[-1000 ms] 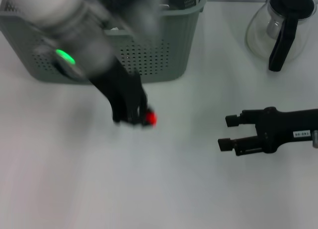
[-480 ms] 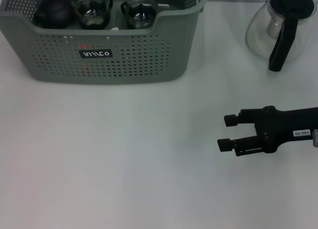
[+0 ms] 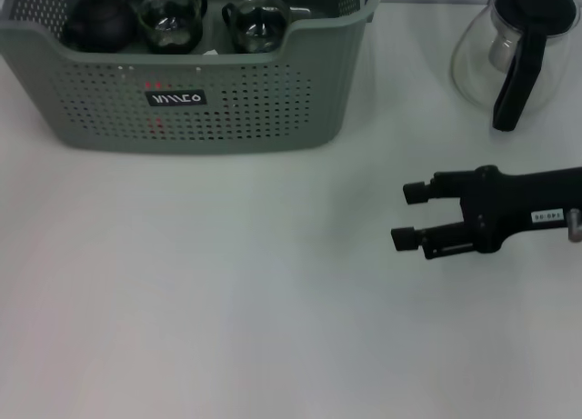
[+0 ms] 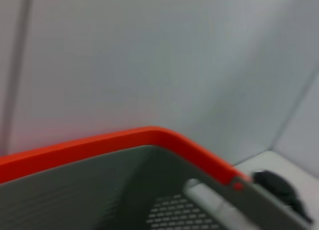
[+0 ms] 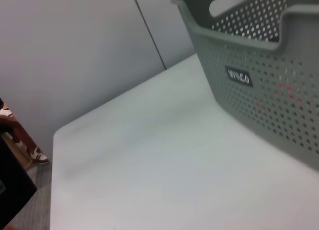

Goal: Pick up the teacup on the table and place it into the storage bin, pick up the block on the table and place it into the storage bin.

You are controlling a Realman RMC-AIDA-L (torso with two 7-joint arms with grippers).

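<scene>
Right gripper [image 3: 407, 214]: at right-centre of frame, fingers parted, holding nothing | storage bin [image 3: 273, 119]: upper left of it, cups [image 3: 255, 21] inside | left gripper: you could not see it | no block visible on table [image 3: 227, 301].

Readable markings: two labels.

You will find a small black label [image 3: 175, 98] with a white logo, letters not legible, on the storage bin [image 3: 273, 119]; the right gripper [image 3: 407, 214] arm carries a white tag [image 3: 546, 217], digits unreadable.
</scene>
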